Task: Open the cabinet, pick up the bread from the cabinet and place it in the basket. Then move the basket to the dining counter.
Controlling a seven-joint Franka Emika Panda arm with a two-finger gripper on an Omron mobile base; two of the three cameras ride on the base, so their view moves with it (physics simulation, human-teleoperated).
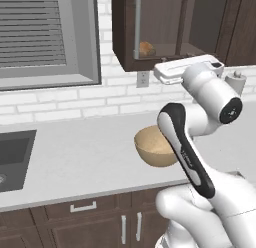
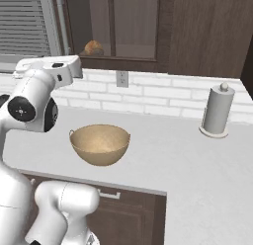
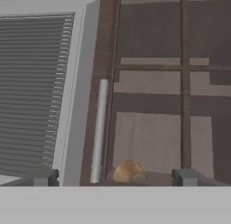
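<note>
Glass-paned cabinet (image 3: 149,83) shut — bread roll (image 3: 128,171) visible inside behind the door. Gripper (image 3: 115,177) faces the silver bar handle (image 3: 99,128), jaws spread wide, holding nothing. Tan basket (image 2: 100,143) sits on the grey worktop (image 2: 188,160) below.

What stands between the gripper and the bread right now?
The cabinet's closed glass door. The bread sits behind it on the bottom shelf, and the open gripper faces the pane beside the handle.
</note>
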